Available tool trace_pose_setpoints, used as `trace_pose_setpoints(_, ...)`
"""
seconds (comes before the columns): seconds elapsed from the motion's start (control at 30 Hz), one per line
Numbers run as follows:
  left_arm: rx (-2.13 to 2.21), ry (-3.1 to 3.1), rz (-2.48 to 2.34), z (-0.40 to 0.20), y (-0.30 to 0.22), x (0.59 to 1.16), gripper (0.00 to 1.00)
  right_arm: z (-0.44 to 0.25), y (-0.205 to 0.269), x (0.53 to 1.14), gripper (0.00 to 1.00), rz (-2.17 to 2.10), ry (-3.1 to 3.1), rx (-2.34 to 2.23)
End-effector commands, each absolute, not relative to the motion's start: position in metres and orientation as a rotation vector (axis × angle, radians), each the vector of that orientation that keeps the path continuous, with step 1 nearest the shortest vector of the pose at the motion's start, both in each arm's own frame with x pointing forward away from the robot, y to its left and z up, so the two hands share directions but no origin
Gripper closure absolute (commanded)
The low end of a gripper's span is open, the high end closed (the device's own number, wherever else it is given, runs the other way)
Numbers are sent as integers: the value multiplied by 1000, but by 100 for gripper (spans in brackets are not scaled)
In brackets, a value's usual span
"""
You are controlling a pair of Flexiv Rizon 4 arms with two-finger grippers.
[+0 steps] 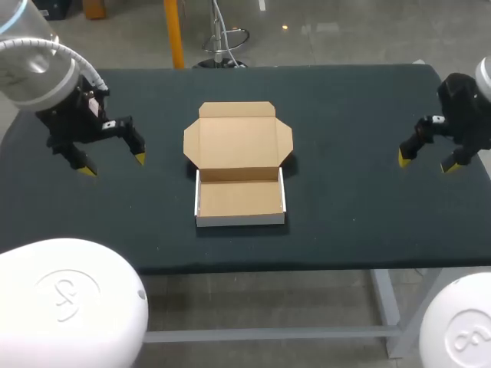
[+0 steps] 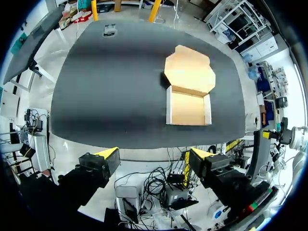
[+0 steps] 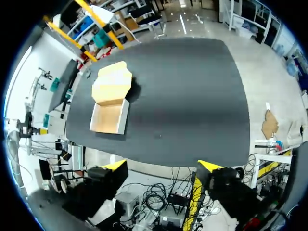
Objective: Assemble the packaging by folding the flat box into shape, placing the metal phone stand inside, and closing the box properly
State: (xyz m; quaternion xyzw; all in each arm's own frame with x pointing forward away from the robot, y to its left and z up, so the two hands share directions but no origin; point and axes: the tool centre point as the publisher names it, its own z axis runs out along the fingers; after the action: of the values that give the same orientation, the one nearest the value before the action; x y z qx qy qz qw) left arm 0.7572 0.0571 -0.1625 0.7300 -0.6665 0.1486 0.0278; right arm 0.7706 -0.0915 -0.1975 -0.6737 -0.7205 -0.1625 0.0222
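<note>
A brown cardboard box (image 1: 240, 194) with white outer walls sits in the middle of the dark table, its tray formed and its lid (image 1: 237, 139) lying flat open behind it. The tray looks empty. The same box (image 2: 188, 107) lies far ahead of the fingers in the left wrist view, and the box (image 3: 109, 116) also lies far ahead in the right wrist view. My left gripper (image 1: 113, 164) hovers open over the table's left side. Over the right edge my right gripper (image 1: 426, 162) hangs open. I see the metal phone stand near the table's far edge in the left wrist view.
The dark table (image 1: 345, 192) is covered with a cloth-like mat. The metal phone stand (image 2: 109, 31) lies near the table's far edge in the left wrist view.
</note>
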Motion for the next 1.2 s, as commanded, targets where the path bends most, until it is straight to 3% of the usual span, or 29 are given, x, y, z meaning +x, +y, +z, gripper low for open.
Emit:
trace_pose_setpoints(0.03,2265,-2063,449,-166,55,760,0,-196,-91,771,0,-496,-2232,-2085)
trace_pose_setpoints(1.2,2379,-2024,324,-234,71,832,0,-196,-91,771,0,-496,-2232,-2085)
